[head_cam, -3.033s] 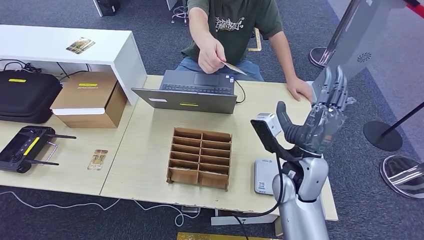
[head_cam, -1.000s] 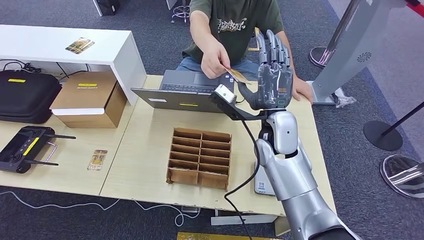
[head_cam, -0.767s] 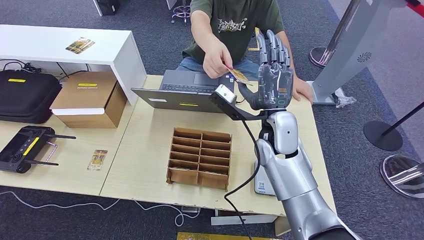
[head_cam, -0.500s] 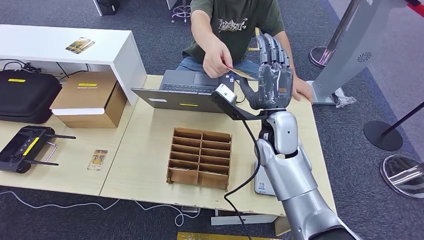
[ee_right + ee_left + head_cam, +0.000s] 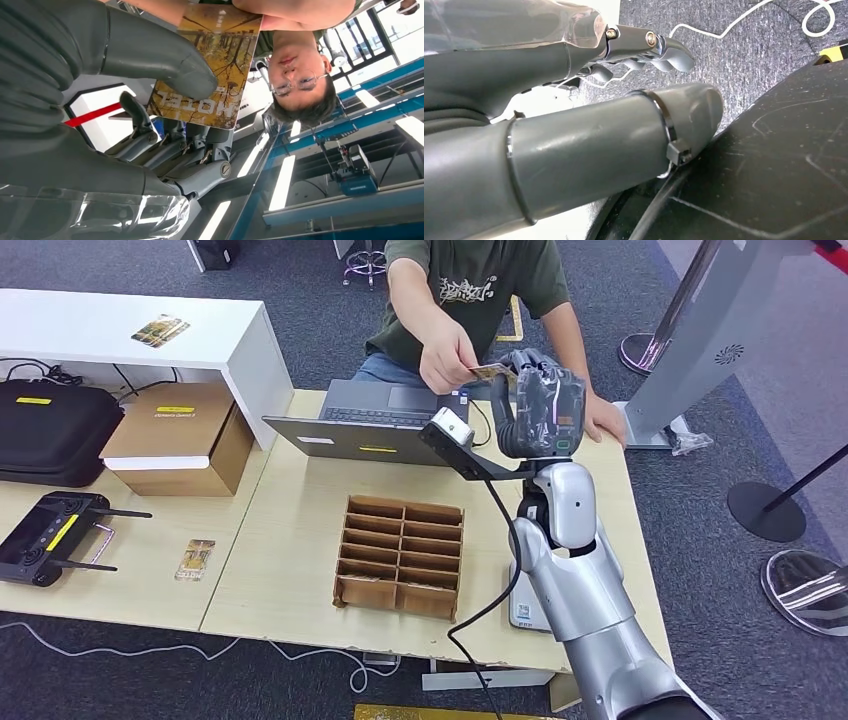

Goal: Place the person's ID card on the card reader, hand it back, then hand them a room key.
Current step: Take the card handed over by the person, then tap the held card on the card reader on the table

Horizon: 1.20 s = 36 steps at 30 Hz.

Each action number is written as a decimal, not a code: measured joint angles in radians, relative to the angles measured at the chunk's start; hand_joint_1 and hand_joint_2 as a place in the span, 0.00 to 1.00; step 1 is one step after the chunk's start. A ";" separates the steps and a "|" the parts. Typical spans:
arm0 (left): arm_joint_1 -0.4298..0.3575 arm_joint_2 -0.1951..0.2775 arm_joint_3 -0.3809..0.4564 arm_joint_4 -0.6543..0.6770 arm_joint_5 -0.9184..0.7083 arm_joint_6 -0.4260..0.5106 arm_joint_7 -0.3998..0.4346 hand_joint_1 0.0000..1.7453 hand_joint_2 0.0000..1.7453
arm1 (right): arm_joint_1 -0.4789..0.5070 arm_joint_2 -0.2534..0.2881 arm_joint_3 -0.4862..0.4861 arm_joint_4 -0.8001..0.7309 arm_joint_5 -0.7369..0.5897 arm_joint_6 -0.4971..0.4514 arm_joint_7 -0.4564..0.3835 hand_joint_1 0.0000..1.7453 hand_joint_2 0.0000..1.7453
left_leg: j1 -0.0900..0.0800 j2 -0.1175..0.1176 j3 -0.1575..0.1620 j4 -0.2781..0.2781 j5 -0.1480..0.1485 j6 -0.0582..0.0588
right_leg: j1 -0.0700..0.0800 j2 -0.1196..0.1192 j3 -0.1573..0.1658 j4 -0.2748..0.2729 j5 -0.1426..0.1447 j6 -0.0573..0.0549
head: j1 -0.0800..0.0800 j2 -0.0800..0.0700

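A person in a green shirt sits behind the table and holds out the ID card [image 5: 488,372], a card with an autumn-forest print [image 5: 210,75]. My right hand [image 5: 540,405] is raised at the card, fingers curled over it. Up close, its thumb [image 5: 165,55] presses on the card's face with the darker fingers [image 5: 150,145] behind it, while the person's hand [image 5: 450,350] still grips the other end. The white card reader [image 5: 520,608] lies on the table near the front edge, partly hidden by my right arm. My left hand [image 5: 549,100] hangs low, holding nothing.
An open laptop [image 5: 380,425] stands between the person and a wooden compartment tray [image 5: 400,555]. A printed card [image 5: 195,558] lies on the left table and more cards [image 5: 160,330] on the white shelf. A cardboard box [image 5: 180,435] and a controller [image 5: 50,535] sit at left.
My right hand swung from above the table's right edge over to the person's card. In the last half second its upright fingers curled down and the thumb closed onto the card.
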 joint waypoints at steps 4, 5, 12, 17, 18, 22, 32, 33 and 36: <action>0.000 0.000 0.000 0.000 0.000 0.001 0.003 0.00 0.00 | 0.001 0.000 0.000 -0.002 -0.001 0.000 0.000 1.00 1.00 | 0.000 0.000 0.000 0.000 0.000 0.000 | 0.000 0.000 0.000 0.000 0.000 0.000 | 0.000 0.000; 0.000 -0.001 0.000 0.000 0.000 0.002 0.004 0.00 0.00 | 0.002 0.000 0.000 -0.002 -0.002 0.000 0.000 1.00 1.00 | 0.000 0.000 0.000 0.000 0.000 0.000 | 0.000 0.000 0.000 0.000 0.000 0.000 | 0.000 0.000; 0.000 -0.003 0.001 0.000 -0.001 0.002 0.007 0.00 0.00 | 0.003 0.000 -0.001 -0.002 -0.040 0.017 0.003 1.00 1.00 | 0.000 0.000 0.000 0.000 0.000 0.000 | 0.000 0.000 0.000 0.000 0.000 0.000 | 0.000 0.000; 0.002 -0.003 0.004 0.000 0.010 0.002 -0.003 0.00 0.00 | 0.001 0.013 -0.041 -0.001 -0.349 0.155 0.005 1.00 1.00 | 0.000 0.000 0.000 0.000 0.000 0.000 | 0.000 0.000 0.000 0.000 0.000 0.000 | 0.000 0.000; 0.002 -0.001 0.005 0.000 0.014 0.002 -0.010 0.00 0.00 | -0.001 0.018 -0.056 0.001 -0.430 0.189 0.005 1.00 1.00 | 0.000 0.000 0.000 0.000 0.000 0.000 | 0.000 0.000 0.000 0.000 0.000 0.000 | 0.000 0.000; 0.005 0.004 0.010 0.000 0.018 0.012 -0.006 0.00 0.00 | -0.025 0.023 -0.109 0.023 -0.619 0.246 0.013 1.00 1.00 | 0.000 0.000 0.000 0.000 0.000 0.000 | 0.000 0.000 0.000 0.000 0.000 0.000 | 0.000 0.000; 0.015 -0.001 0.019 0.000 0.017 0.043 0.028 0.00 0.00 | -0.095 0.022 -0.146 0.128 -0.733 0.239 -0.001 1.00 1.00 | 0.000 0.000 0.000 0.000 0.000 0.000 | 0.000 0.000 0.000 0.000 0.000 0.000 | 0.000 0.000; 0.015 -0.002 0.021 0.000 0.017 0.043 0.028 0.00 0.00 | -0.097 0.021 -0.146 0.134 -0.739 0.237 -0.003 1.00 1.00 | 0.000 0.000 0.000 0.000 0.000 0.000 | 0.000 0.000 0.000 0.000 0.000 0.000 | 0.000 0.000; 0.015 -0.003 0.025 0.000 0.016 0.044 0.028 0.00 0.00 | -0.101 0.017 -0.146 0.150 -0.751 0.223 -0.008 1.00 1.00 | 0.000 0.000 0.000 0.000 0.000 0.000 | 0.000 0.000 0.000 0.000 0.000 0.000 | 0.000 0.000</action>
